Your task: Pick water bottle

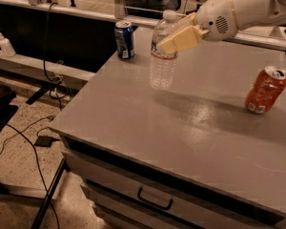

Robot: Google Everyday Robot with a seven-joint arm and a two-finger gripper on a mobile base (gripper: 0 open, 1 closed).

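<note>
Clear plastic water bottle (162,71), matt gripper (169,39) at its shoulder

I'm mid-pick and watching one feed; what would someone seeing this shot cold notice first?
The white arm reaching in from the upper right, its tool clamped on the water bottle at the label band, back centre of the grey table. Then the two cans: a blue soda can at the back left corner and an orange-red soda can near the right edge.

Grey drawer cabinet (133,123) stands on speckled floor (16,175).
</note>
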